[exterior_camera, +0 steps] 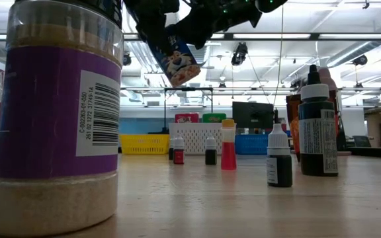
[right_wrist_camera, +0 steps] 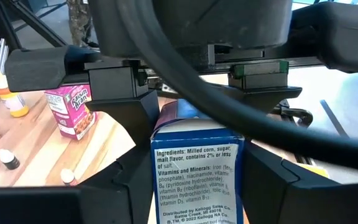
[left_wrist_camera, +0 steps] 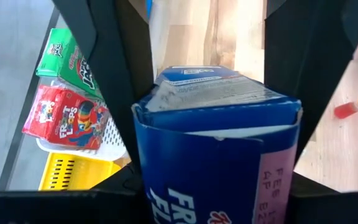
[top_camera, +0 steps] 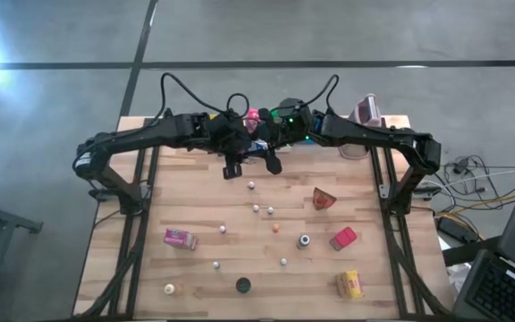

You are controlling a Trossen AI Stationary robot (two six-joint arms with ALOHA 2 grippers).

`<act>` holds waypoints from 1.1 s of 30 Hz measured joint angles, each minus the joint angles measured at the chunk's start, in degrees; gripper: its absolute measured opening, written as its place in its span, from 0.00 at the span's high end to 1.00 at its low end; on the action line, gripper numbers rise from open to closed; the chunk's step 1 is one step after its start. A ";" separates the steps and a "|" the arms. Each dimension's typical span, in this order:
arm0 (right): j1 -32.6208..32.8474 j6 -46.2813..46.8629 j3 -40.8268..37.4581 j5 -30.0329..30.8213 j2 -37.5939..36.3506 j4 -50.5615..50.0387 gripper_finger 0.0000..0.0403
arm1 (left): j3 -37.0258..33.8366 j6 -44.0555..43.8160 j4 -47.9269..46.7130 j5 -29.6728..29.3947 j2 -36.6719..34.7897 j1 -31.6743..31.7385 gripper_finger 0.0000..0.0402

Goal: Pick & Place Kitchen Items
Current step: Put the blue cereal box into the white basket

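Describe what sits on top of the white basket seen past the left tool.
Two small cereal boxes lie on the white basket: a red Froot Loops box and a green Apple Jacks box. Whatever lies beneath them is covered.

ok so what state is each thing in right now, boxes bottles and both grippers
blue frosted flakes box: lifted above table, pinched by both grippers
left gripper: shut on box
right gripper: shut on box
pink raisin bran box: standing upright on table
red dye bottle: upright, capped
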 joint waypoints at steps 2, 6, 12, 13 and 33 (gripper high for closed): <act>0.00 0.06 0.00 0.00 0.02 0.00 0.57 | 0.00 0.01 0.01 -0.02 0.00 -0.01 0.57; 0.00 0.23 -0.02 -0.01 0.00 0.00 0.61 | 0.09 0.02 -0.01 -0.09 0.00 -0.01 0.57; 0.00 0.22 -0.02 -0.01 0.00 0.00 0.63 | 0.09 0.13 -0.05 -0.24 0.00 -0.03 0.57; 0.00 0.20 -0.02 0.00 0.00 0.00 0.63 | 0.09 0.32 -0.05 -0.24 0.00 -0.03 0.57; -0.15 -0.37 -0.09 -0.03 -0.13 -2.21 0.65 | 2.09 3.82 -5.36 -1.93 -0.04 -0.02 0.30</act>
